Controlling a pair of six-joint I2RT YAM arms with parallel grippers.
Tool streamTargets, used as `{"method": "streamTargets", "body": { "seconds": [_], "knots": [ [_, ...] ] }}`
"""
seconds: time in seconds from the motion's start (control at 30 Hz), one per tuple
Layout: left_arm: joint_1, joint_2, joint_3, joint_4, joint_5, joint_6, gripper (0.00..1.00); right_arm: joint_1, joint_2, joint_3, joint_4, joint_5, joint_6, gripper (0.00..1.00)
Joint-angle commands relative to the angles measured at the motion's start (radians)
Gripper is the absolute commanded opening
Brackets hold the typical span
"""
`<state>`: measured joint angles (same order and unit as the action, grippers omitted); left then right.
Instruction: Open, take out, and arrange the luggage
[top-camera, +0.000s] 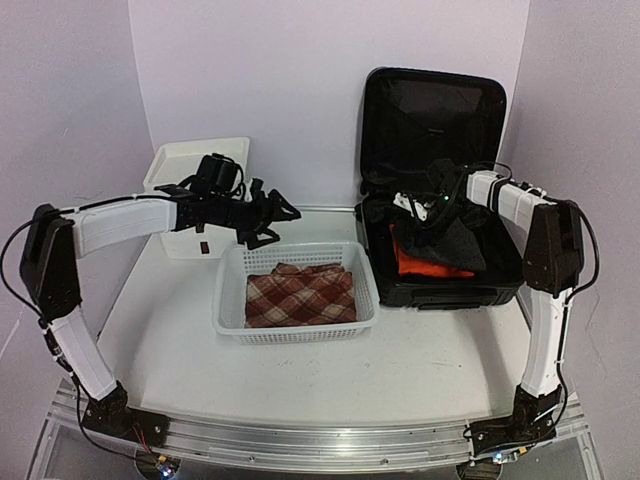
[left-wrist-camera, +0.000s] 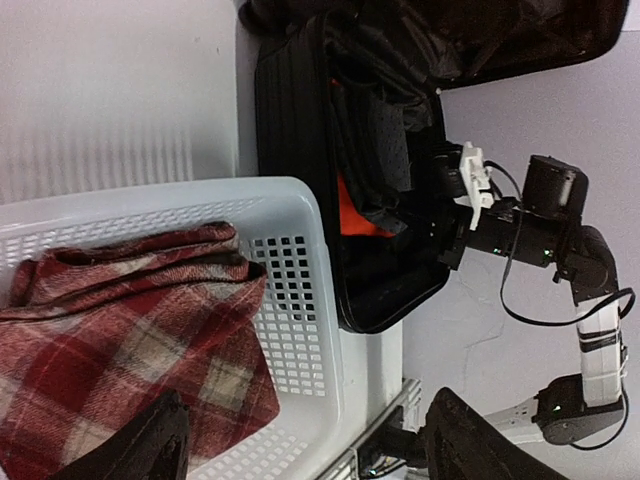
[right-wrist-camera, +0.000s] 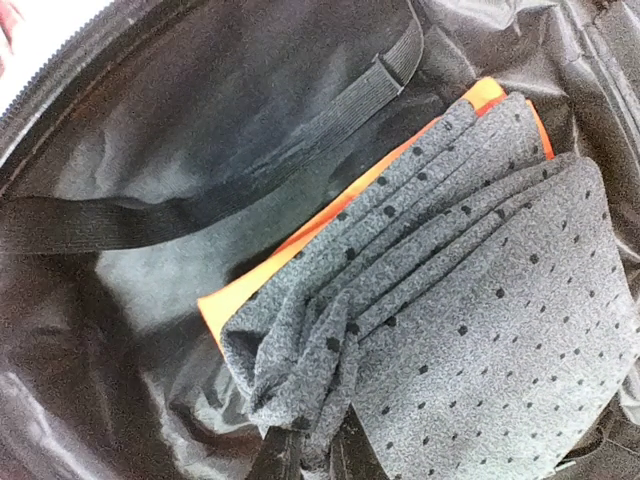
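Inside luggage (right-wrist-camera: 180, 130), wrist view shows right tool (right-wrist-camera: 312, 455) pinching grey cloth (right-wrist-camera: 480, 330); left tool (left-wrist-camera: 310, 440) open.

We get soft, even overhead light in the top view, with only faint shadows on the table (top-camera: 420, 370) in front of the luggage (top-camera: 440, 110). Its black interior swallows detail. Beside it, the right wrist view washes out to near white. Inside it, the grey dotted cloth (right-wrist-camera: 480, 330) looks slightly soft.
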<state>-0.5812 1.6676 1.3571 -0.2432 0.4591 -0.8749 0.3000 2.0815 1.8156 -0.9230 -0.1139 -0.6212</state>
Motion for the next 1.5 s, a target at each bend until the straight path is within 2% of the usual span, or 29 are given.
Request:
{"method": "streamTargets", "body": {
  "seconds": [0.0,0.2,0.33,0.5,0.6,0.9,1.1,1.27,1.47],
  "knots": [
    [-0.007,0.137,0.157,0.049,0.217,-0.202,0.83,-0.015,-0.081,-0.006,0.008,-0.104,0.026,0.0],
    [-0.069,0.353,0.403,0.063,0.271,-0.463,0.86,-0.023,-0.112,-0.038,0.01,-0.159,0.013,0.0],
    [-0.111,0.469,0.524,0.068,0.23,-0.628,0.86,-0.025,-0.136,-0.069,0.011,-0.193,-0.002,0.0],
    [-0.169,0.599,0.666,0.07,0.156,-0.739,0.88,-0.034,-0.166,-0.107,0.023,-0.222,-0.009,0.0],
    [-0.194,0.671,0.767,0.068,0.13,-0.78,0.87,-0.039,-0.193,-0.135,0.034,-0.259,-0.017,0.0],
    [-0.267,0.795,0.918,0.059,0.04,-0.841,0.87,-0.041,-0.258,-0.206,0.045,-0.331,-0.011,0.0],
    [-0.291,0.832,0.958,0.025,0.007,-0.887,0.87,-0.04,-0.289,-0.244,0.069,-0.386,0.025,0.0],
    [-0.299,0.814,0.934,-0.067,-0.041,-0.915,0.9,-0.038,-0.324,-0.271,0.094,-0.417,0.055,0.0],
    [-0.311,0.894,1.057,-0.167,-0.026,-0.944,0.94,-0.023,-0.354,-0.3,0.103,-0.41,0.072,0.0]
  ]
}}
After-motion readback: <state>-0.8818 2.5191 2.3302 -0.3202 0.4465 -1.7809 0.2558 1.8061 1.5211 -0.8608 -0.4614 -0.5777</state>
